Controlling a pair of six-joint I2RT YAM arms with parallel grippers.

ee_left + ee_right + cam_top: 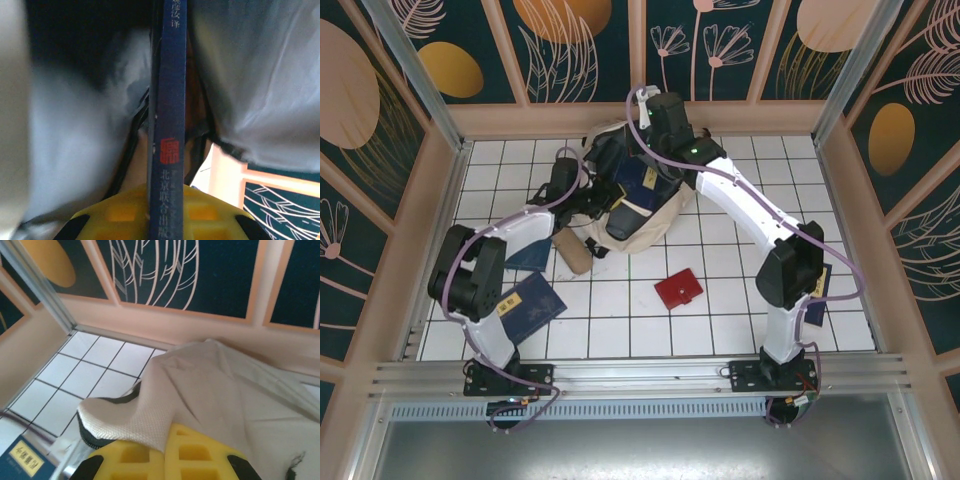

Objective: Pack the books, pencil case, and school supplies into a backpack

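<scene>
Backpack: cream-beige fabric with dark zip lines, lying at the far middle of the white tiled table; all places below are given from it

Left gripper: at the backpack's left side, yellow fingers narrowed onto a thin navy book. The book is seen edge-on with its printed spine facing the wrist camera, and it runs forward between folds of pale backpack cloth

Right gripper: at the backpack's far top edge, jaws pressed together with a fold of the cream mesh cloth pinched between them and drawn up

Book in mouth: navy with a pale yellow label, showing in the backpack's opening; cannot tell whether this is the gripped one

Loose books: one well to the near left of the backpack, label up; one closer in on the same side, partly under the left arm; one off to the right, behind the right arm

Pencil case: tan pouch, just beside the backpack's near-left edge

Red case: flat and square, on the tiles near the backpack's near edge, apart from it
</scene>
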